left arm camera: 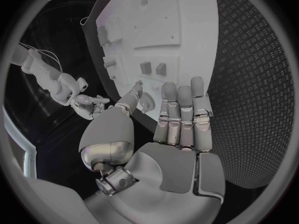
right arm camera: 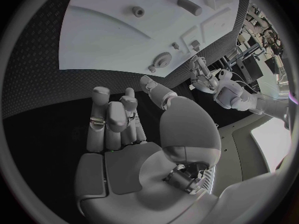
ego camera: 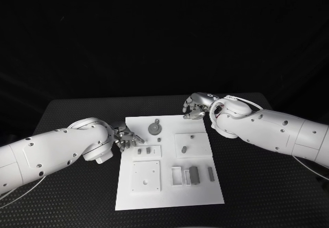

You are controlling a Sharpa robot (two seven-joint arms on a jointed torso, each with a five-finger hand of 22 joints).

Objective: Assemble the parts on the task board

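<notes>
White task board (ego camera: 171,199) lies in the middle of the black surface (ego camera: 260,190), with grey parts (ego camera: 194,174) on it. Left hand (ego camera: 125,137) is at its left edge and right hand (ego camera: 197,105) at its far corner, both with fingers (left arm camera: 181,107) apart, holding nothing.

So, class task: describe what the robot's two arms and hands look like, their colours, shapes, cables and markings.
Both arms are glossy white, thick rounded shells dotted with small dark screw holes. Thin pale cables loop beside the left arm and run by the right arm. The left hand and right hand are silver metal with segmented fingers; the wrist views show smooth grey palm pads and domed thumb bases. No lettering is visible.
</notes>
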